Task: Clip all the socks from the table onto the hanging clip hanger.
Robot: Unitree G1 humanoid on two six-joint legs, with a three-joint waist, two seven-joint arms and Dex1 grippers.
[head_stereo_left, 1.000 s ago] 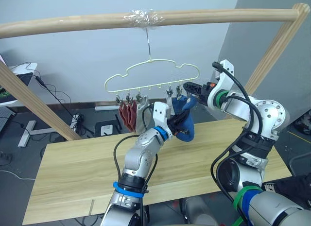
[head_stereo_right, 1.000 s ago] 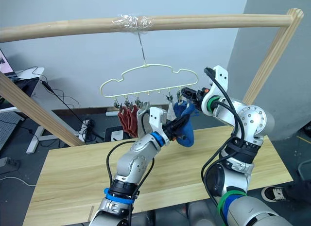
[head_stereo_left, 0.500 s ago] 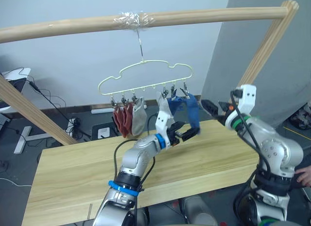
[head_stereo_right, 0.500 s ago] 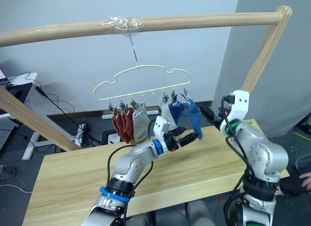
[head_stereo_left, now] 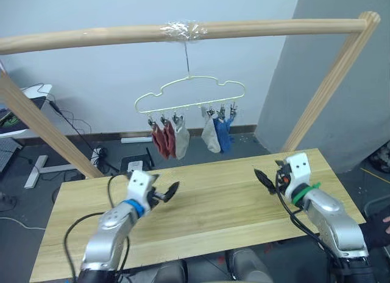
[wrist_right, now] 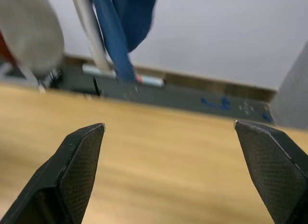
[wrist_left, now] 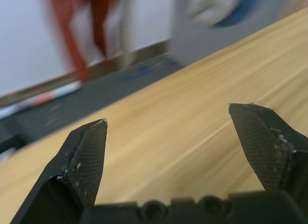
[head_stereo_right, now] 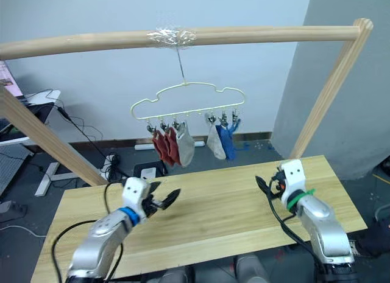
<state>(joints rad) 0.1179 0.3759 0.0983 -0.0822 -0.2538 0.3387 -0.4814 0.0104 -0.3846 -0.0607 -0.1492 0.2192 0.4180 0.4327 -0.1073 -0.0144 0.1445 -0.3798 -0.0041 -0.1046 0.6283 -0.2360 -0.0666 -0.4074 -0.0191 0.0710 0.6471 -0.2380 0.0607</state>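
Both grippers dropped from socks [head_stereo_left: 183, 139] toward table [head_stereo_left: 213, 204].

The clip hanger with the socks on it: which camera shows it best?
The left eye view: the whole clip hanger shows, hook to clips, with the socks hanging below. The right eye view matches it. Both wrist views catch just blurred sock bottoms past each open end effector.
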